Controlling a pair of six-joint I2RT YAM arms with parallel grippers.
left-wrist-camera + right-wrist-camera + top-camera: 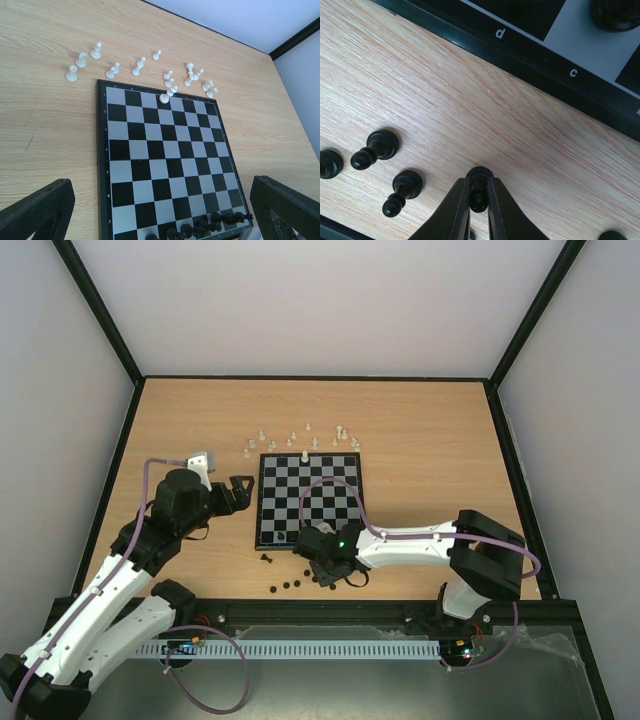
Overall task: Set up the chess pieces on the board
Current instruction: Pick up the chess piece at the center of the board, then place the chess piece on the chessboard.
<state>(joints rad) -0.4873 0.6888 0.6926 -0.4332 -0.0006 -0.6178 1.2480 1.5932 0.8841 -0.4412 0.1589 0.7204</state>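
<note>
The right pincer (pixel 479 187) nips a black pawn (pixel 480 175) on the table (pixel 420 100) beside the board (pixel 530 55), the left pincer (pixel 160 212) gapes wide; next, I reckon, lift it onto its square.

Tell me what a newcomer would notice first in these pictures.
The mostly bare chessboard stands out in the middle, with white pieces scattered just beyond its far edge. Just off its near edge, the right gripper pinches a black pawn, while the left gripper hangs open left of the chessboard.
</note>
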